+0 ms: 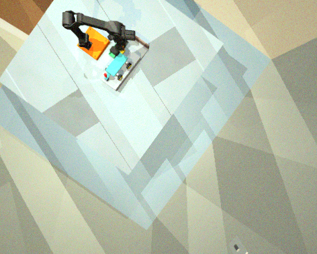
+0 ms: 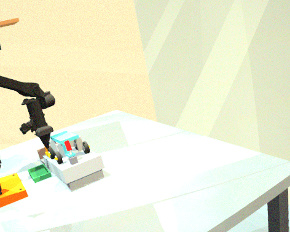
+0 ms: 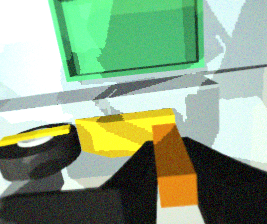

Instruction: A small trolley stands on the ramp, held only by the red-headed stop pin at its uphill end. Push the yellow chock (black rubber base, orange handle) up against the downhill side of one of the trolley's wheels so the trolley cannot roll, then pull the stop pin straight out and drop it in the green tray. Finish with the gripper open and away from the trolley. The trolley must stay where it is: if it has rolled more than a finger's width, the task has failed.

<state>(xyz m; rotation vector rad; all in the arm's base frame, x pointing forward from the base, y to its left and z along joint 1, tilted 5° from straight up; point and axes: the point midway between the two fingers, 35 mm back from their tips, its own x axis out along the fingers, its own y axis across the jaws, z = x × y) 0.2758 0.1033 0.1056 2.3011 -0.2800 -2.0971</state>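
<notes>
The turquoise trolley (image 1: 116,64) (image 2: 64,136) stands on the pale ramp (image 2: 82,168) (image 3: 239,110). The red-headed stop pin (image 1: 105,74) (image 2: 68,145) is upright at its uphill end. My gripper (image 2: 47,148) (image 3: 166,146) is shut on the orange handle (image 3: 174,150) of the yellow chock (image 2: 47,153) (image 3: 126,135), low over the ramp on the trolley's downhill side. In the wrist view, the chock's left end is right beside a black wheel (image 3: 36,155); whether they touch I cannot tell. The chock's rubber base is hidden. The green tray (image 1: 112,54) (image 2: 40,172) (image 3: 144,40) is empty beside the ramp.
A brown end board (image 1: 142,42) (image 2: 42,153) stands at the ramp's downhill end. The arm's orange base plate (image 1: 98,46) (image 2: 13,185) lies on the table beyond the green tray. The trolley's body and wheels are close beside my fingers.
</notes>
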